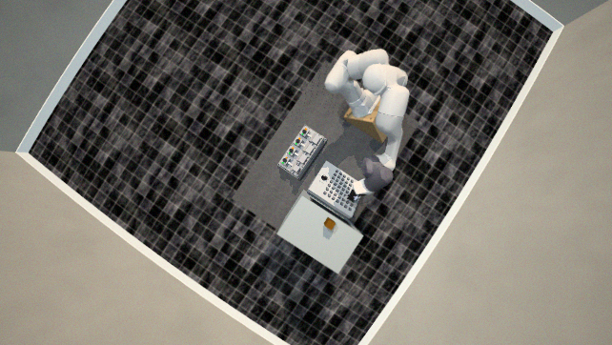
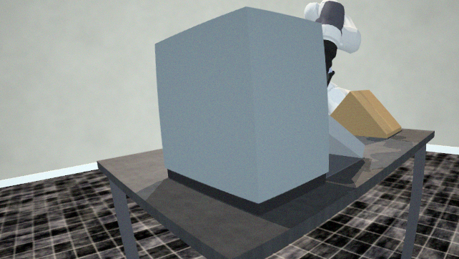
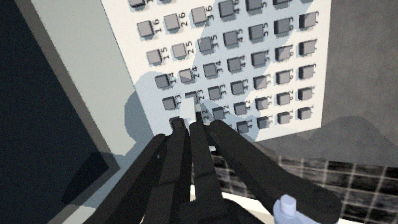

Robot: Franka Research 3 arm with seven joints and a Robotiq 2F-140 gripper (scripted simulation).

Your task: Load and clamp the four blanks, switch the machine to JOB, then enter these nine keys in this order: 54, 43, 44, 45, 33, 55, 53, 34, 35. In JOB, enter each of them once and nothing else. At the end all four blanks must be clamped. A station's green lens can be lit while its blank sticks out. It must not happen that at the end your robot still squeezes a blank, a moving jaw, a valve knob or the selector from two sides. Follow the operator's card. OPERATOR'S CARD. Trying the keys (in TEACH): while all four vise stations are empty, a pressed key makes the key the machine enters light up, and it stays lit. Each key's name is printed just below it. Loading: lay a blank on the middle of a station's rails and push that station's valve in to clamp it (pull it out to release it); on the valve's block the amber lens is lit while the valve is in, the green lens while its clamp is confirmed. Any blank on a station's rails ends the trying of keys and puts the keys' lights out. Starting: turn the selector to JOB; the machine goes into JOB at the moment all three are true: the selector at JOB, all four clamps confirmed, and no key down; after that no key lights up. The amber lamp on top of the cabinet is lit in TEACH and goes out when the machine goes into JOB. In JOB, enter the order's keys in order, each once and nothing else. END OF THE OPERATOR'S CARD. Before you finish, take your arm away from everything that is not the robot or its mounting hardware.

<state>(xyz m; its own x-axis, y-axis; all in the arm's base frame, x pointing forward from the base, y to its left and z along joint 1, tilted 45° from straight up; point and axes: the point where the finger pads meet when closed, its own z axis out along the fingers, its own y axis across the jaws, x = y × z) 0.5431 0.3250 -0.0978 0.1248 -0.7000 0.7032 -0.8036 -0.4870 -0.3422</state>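
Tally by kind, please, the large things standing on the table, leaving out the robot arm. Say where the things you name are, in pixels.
Pale grey box-shaped cabinet (image 1: pixel 316 250) (image 2: pixel 211 107): 1
Light grey sloping key panel (image 1: pixel 316 191) (image 2: pixel 344 139) (image 3: pixel 131 60): 1
Grey four-station vise unit (image 1: pixel 300 151): 1
Tan wedge-shaped block (image 1: pixel 373 129) (image 2: pixel 359 116): 1
Total: 4

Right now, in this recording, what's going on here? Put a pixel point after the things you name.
A robot arm (image 1: pixel 393 102) (image 2: pixel 348 33) is at work on a key panel (image 1: pixel 320 192) (image 3: pixel 310 122), reaching over its keys with the gripper (image 1: pixel 353 195) (image 3: pixel 190 107) shut and nothing held in it. The fingertips are near keys 22 and 23; whether one is being pressed, I cannot tell. Off to the side, the vise stations (image 1: pixel 302 152) show green and amber lenses lit. Behind the panel stands a cabinet (image 1: pixel 319 248) (image 2: pixel 211 107) with an amber lamp (image 1: pixel 329 223) on top; whether it is lit is unclear.
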